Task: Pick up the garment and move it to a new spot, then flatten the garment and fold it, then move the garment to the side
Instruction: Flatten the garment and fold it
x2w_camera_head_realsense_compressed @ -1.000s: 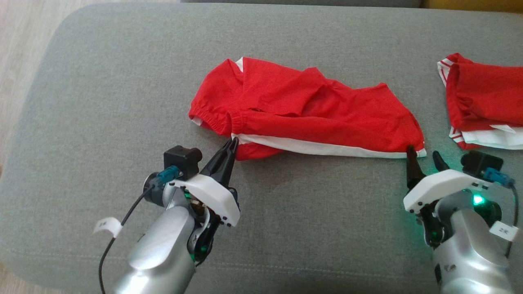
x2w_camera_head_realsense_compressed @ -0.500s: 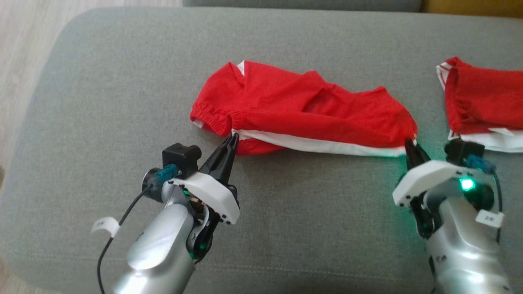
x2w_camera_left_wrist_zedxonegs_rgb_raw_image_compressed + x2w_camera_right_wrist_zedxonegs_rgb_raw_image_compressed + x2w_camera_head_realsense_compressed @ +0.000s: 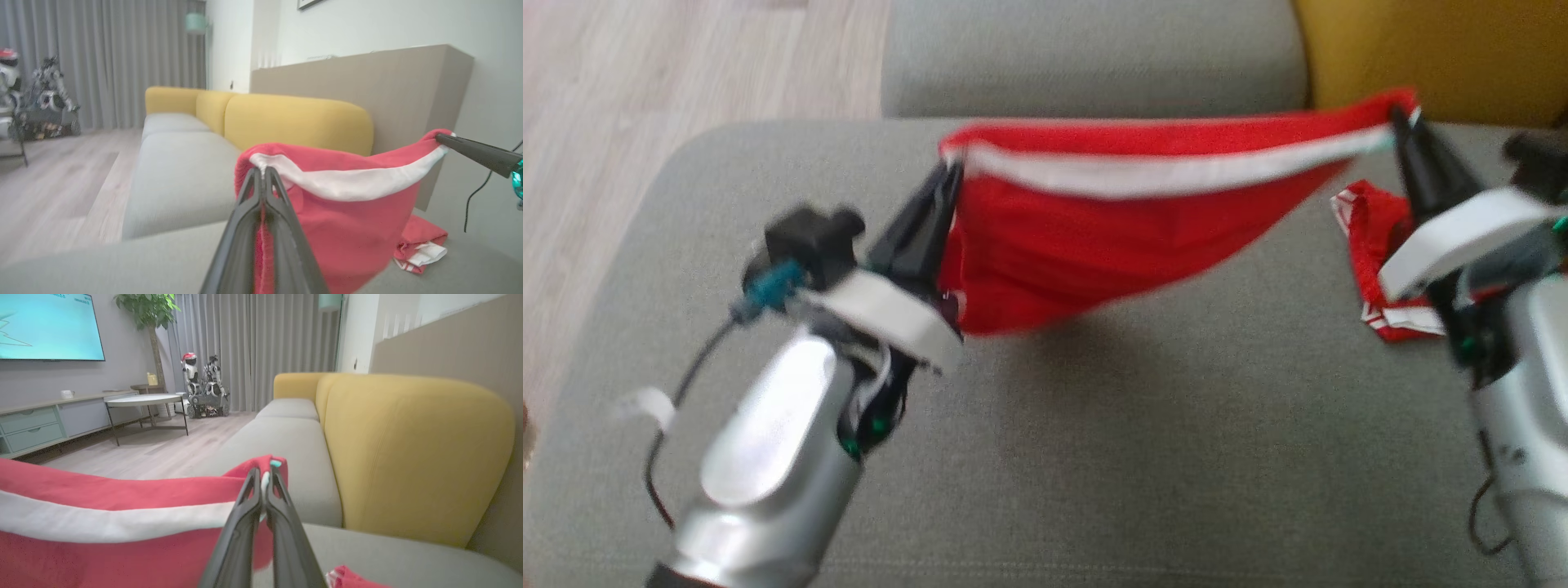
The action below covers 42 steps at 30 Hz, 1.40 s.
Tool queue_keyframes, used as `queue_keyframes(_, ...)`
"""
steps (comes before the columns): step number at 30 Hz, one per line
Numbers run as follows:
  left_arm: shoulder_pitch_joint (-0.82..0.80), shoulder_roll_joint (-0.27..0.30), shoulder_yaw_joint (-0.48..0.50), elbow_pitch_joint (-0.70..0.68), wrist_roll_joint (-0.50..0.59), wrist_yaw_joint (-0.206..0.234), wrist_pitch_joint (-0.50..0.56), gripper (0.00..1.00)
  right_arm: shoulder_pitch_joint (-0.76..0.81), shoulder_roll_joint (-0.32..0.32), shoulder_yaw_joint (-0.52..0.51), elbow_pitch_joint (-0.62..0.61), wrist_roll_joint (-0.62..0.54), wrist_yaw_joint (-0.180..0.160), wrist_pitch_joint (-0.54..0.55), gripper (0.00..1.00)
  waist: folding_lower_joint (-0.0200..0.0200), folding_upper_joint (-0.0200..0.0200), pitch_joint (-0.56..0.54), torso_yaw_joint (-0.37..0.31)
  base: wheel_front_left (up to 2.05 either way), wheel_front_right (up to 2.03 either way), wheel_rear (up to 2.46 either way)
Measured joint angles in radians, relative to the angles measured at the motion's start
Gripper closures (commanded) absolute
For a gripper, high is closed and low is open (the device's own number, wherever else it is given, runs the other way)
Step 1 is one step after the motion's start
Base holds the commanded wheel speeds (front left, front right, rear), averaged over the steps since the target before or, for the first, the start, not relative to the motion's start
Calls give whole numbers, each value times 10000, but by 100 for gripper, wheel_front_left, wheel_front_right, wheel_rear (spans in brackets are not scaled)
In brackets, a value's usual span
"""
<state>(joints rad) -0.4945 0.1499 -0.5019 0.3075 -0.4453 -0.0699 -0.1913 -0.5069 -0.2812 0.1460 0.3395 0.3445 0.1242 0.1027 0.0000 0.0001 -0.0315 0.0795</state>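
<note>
**Red garment held up between two pincers**

I have the garment (image 3: 1094, 245), red with a white stripe, hanging in the air above the grey sofa (image 3: 1094, 457). My left pincer (image 3: 949, 170) is clamped on one end of the striped edge and my right pincer (image 3: 1399, 116) on the other. That edge dips slackly between them while the rest sags. I judge the garment light, soft and limp, best held by those two ends. A second red cloth (image 3: 1372, 237) lies near my right arm. A white tag (image 3: 645, 404) on my left arm is too blurred to read.
</note>
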Motion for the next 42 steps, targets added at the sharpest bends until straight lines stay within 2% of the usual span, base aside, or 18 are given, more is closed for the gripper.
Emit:
queue_keyframes(7,-293,420,92,-2071,21,316,1175,100,-42,-150,-911,-2610,-109,0,2623,100,0,0,-654,-266,0,0,0)
queue_keyframes(9,-228,518,84,-2685,-54,364,1555,100,169,-73,-1367,-3469,-104,0,3507,100,0,0,-772,-341,0,0,0)
queue_keyframes(10,-228,518,84,-2685,-54,364,1555,100,169,-73,-1367,-3469,-104,0,3507,100,0,0,-772,-341,0,0,0)
queue_keyframes(14,-171,679,4,-3615,-198,449,2318,100,628,192,-1764,-4857,-136,0,5093,100,0,0,-731,-466,0,0,0)
queue_keyframes(18,-325,982,-6,-3568,-261,326,2905,100,469,433,-1582,-5074,-376,0,5887,100,0,0,-409,-555,0,0,0)
queue_keyframes(23,-1951,1058,144,-2422,-502,-36,3273,100,-1498,974,-1269,-3896,-382,0,6078,100,0,0,386,-715,0,0,0)
queue_keyframes(25,-3094,1191,374,-1816,-489,-198,3271,100,-2789,1085,-1035,-3202,-585,0,5731,100,0,0,890,-786,0,0,0)
queue_keyframes(28,-4929,1457,560,-685,-247,-374,3030,100,-4841,1406,-848,-1883,-913,0,4635,100,2,0,1750,-903,0,0,0)
queue_keyframes(33,-7441,1578,1083,1262,167,-445,1639,100,-7469,1837,-1112,389,-1570,0,1659,100,4,-1,3144,-1103,0,0,0)
queue_keyframes(37,-8406,1463,1264,2606,291,-464,454,100,-8204,1998,-1300,1987,-1615,0,-301,100,5,-1,4001,-1201,0,0,0)
queue_keyframes(42,-8190,1034,982,4069,142,-546,-263,100,-7947,2088,-1220,3829,-1195,0,-1457,100,7,-1,4525,-1091,0,0,0)
